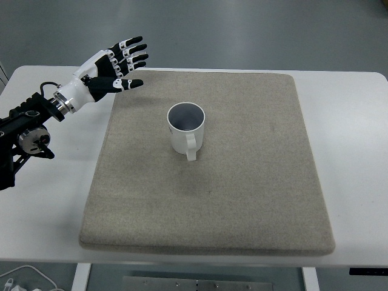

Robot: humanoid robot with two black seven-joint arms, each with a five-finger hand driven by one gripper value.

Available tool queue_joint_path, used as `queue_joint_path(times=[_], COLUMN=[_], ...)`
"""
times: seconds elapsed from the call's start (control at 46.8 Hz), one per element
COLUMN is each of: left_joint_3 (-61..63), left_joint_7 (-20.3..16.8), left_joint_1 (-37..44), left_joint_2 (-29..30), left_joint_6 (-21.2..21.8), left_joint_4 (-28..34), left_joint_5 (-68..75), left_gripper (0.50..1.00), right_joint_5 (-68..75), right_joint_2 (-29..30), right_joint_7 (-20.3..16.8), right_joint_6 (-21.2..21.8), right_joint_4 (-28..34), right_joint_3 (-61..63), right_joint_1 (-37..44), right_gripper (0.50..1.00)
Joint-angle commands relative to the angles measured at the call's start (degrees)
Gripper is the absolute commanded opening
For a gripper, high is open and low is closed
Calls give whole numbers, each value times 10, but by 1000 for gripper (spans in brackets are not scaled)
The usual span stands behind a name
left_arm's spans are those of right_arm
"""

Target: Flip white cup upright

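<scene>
A white cup (185, 128) stands upright on the grey mat (242, 182), near its middle, mouth up, with its handle pointing toward the near edge. My left hand (121, 63) hovers above the mat's far left corner, well to the left of the cup and apart from it. Its fingers are spread and hold nothing. The left arm comes in from the picture's left edge. My right arm does not show.
The mat lies on a white table (351, 133). White cables (24, 279) lie on the floor below the table's near left corner. Grey floor shows beyond the far edge.
</scene>
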Motion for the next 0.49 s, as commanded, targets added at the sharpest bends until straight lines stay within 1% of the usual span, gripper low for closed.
queue_joint_path(times=[0.0,0.192,0.47], left_joint_3=[-2,0,0], left_joint_7=[0,0,0], left_joint_1=[0,5,10], left_joint_2=[0,-1,-1], left_joint_6=[-14,-41,-42], left_joint_4=[22,63,88], left_joint_5=[-4,-25,-81], left_gripper=[994,994,994], right_joint_5=[0,0,0], right_joint_2=[0,0,0], right_joint_7=[0,0,0], right_joint_6=[0,0,0], right_joint_4=[0,0,0], right_joint_3=[0,0,0], right_joint_1=[0,0,0], right_gripper=[930,930,930])
